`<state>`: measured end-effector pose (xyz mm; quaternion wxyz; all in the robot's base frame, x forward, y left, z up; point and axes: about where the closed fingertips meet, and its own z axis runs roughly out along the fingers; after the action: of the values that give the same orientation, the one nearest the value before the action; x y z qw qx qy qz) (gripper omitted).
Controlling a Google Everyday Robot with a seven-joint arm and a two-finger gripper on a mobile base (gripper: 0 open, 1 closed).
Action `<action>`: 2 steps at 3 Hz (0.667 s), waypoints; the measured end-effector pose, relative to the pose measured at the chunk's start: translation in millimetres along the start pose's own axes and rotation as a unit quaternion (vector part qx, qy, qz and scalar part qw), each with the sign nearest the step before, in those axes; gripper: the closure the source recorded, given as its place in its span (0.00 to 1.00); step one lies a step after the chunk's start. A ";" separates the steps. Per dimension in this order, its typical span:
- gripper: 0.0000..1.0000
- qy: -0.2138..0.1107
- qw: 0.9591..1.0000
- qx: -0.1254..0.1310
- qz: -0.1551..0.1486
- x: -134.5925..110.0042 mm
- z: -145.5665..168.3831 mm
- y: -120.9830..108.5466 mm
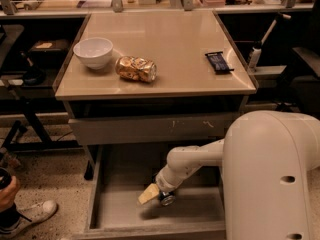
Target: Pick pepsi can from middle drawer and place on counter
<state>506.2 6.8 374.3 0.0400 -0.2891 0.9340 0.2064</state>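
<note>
The middle drawer (107, 211) is pulled open below the counter (170, 44). The pepsi can (167, 199) is low in the drawer, near its middle; only its silver end and a bit of its dark body show. My gripper (157, 195) reaches down into the drawer from the right and is right at the can, its pale tip just left of the can. The can rests on the drawer floor, not held. A shadow lies on the floor under the gripper.
On the counter are a white bowl (93, 52), a golden-orange patterned can (136, 68) lying on its side, and a flat dark snack bar (218, 62). A shut scratched drawer front (150, 129) is above the open drawer. A person's shoe (30, 214) is at the lower left.
</note>
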 end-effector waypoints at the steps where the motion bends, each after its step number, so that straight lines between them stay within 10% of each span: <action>1: 0.18 0.001 1.000 -0.001 0.000 0.5 1.4 0.3; 2: 0.42 0.001 1.000 -0.001 0.000 0.5 1.4 0.3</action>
<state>505.6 7.3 373.0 0.0389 -0.2892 0.9339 0.2066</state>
